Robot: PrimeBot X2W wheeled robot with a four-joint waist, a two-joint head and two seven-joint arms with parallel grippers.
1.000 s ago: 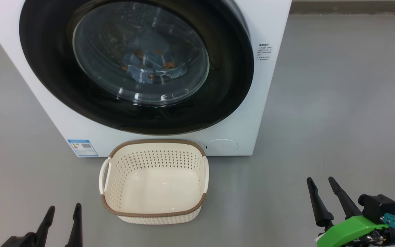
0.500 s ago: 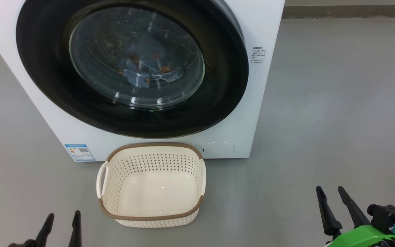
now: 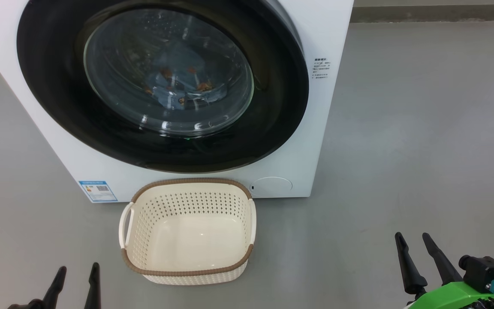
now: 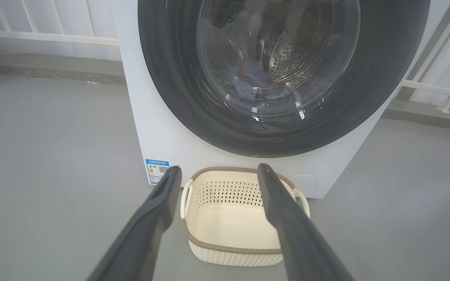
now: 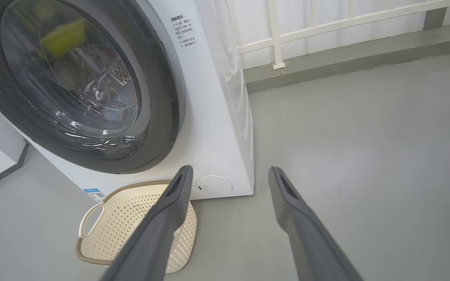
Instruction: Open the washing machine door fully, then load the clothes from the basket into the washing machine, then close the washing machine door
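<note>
Head view: the door sits shut on the washer, the clothes lying behind its glass in the drum. I judge the door rigid and heavy, its glossy rim slippery, so a hold belongs at the rim's outer edge; the clothes look soft and light. Just near of the washer stands the basket, no cloth in it. At near left and near right, the left gripper and right gripper hover above the floor, fingers apart, holding nothing, well clear of both.

I see the washing machine door shut | the clothes behind its glass | the basket empty | left gripper and right gripper spread wide, holding nothing
</note>
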